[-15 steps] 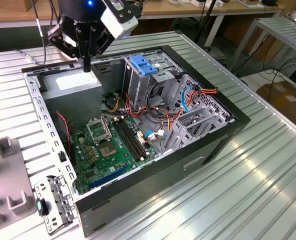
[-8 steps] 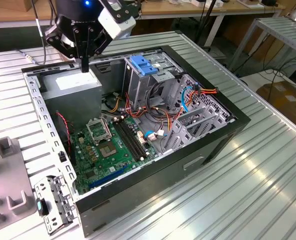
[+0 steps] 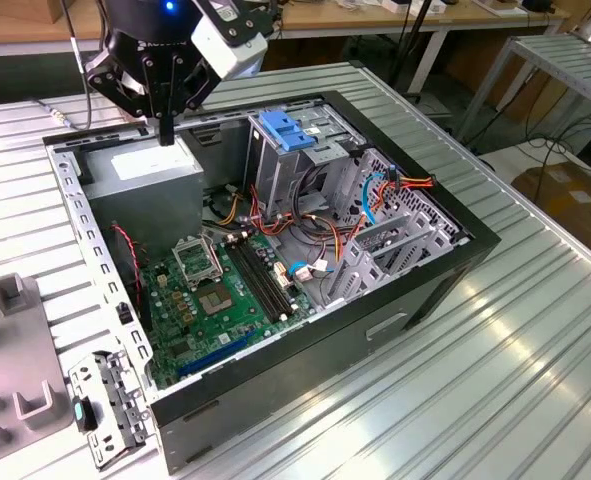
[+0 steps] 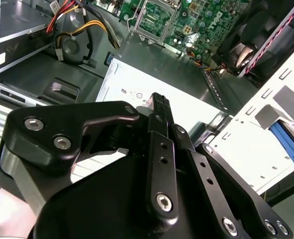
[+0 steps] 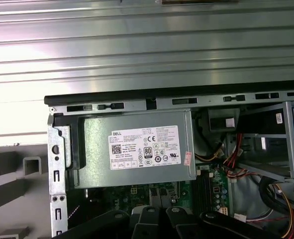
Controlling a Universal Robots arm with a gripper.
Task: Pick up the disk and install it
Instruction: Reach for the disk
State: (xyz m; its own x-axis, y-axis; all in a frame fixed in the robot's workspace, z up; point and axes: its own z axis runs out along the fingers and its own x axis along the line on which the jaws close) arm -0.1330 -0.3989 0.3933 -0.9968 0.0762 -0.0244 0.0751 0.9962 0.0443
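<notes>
Computer case (image 3: 395, 300) lies on its side on the ribbed metal bench (image 3: 515, 340), side panel off. My guess is that this leaves the bays open to a reach from above.

Gripper (image 3: 165, 135) hangs over the power supply (image 3: 145, 170), near the case's rear wall. Its fingers are drawn together and carry nothing; the second wrist view shows one narrow black tip above the supply's white sticker (image 4: 132, 94). It touches nothing that I can see.

Drive cage (image 3: 305, 165), with its blue clip (image 3: 285, 130) on top, stands just beside the supply. No drive is seen in it, so the install looks undone.

Disk (image 4: 288, 139): a blue strip beyond the case's perforated rim (image 4: 256, 124), probably its side rail. It sits outside the case by the grey parts tray (image 3: 15, 350), not yet picked up.
</notes>
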